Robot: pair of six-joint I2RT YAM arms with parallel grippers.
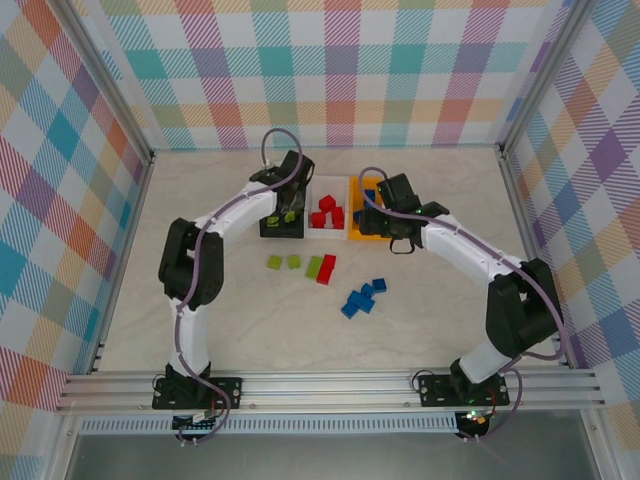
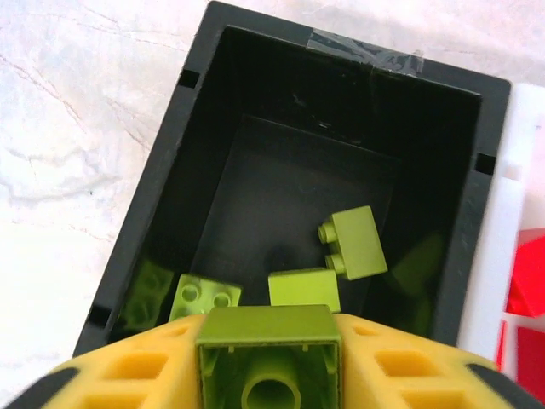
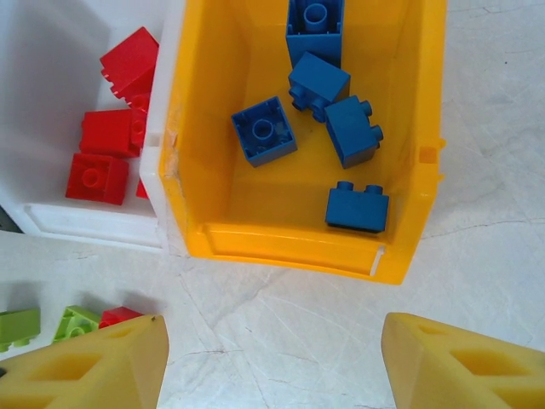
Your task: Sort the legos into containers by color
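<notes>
Pale marble-patterned tabletop (image 1: pixel 440 300) sits between plaid walls. Nearest, right of centre, lies a cluster of small blue plastic bricks (image 1: pixel 362 297). Just beyond on the left, a few lime green plastic bricks (image 1: pixel 296 263) and one red plastic brick (image 1: pixel 326 269) lie in a row. Farther on, the right gripper (image 3: pixel 274 328) hangs spread and empty over the table, just near of the orange-yellow plastic bin (image 3: pixel 289 243), which holds five blue blocks (image 3: pixel 264 129). The white plastic bin (image 3: pixel 94 220) to its left holds red blocks (image 3: pixel 109 132). Leftmost, the left gripper (image 2: pixel 269 331) pinches a lime green block (image 2: pixel 268 366) above the black plastic bin (image 2: pixel 162 213), where three green pieces (image 2: pixel 353 243) lie.

walls (image 1: pixel 340 70): pastel plaid | tabletop (image 1: pixel 430 330): cream marble | frame rails (image 1: pixel 330 385): bare aluminium
</notes>
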